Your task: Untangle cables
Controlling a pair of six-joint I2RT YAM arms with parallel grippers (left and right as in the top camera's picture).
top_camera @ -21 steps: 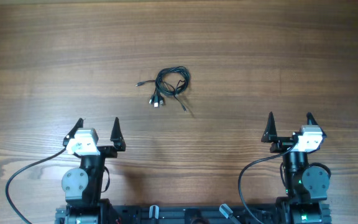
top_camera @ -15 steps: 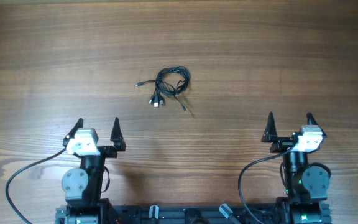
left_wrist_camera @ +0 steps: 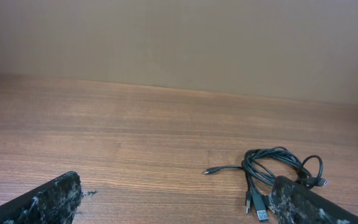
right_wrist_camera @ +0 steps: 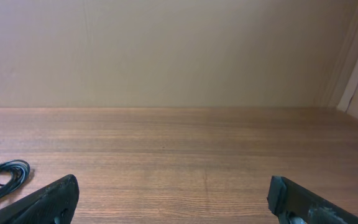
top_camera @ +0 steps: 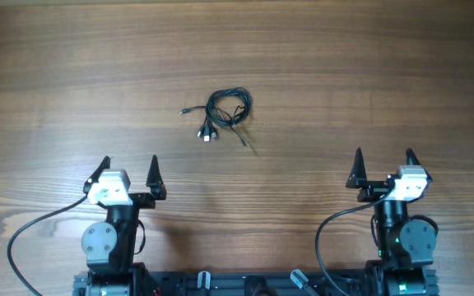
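Note:
The cables (top_camera: 225, 111) lie as one small black tangle on the wooden table, a coil with plug ends trailing left and down. In the left wrist view the cables (left_wrist_camera: 272, 168) sit ahead and to the right, partly behind the right finger, with USB plugs near the bottom edge. My left gripper (top_camera: 129, 167) rests open near the front edge, well short of the tangle. My right gripper (top_camera: 383, 159) is also open, far to the right of it. Only a loop of the cables (right_wrist_camera: 2, 176) shows at the left edge of the right wrist view.
The wooden table (top_camera: 344, 74) stretches bare around the tangle. Thin black wires (top_camera: 31, 234) run from the cameras on the grippers at the front edge. A plain beige wall (left_wrist_camera: 179, 43) backs the table in both wrist views.

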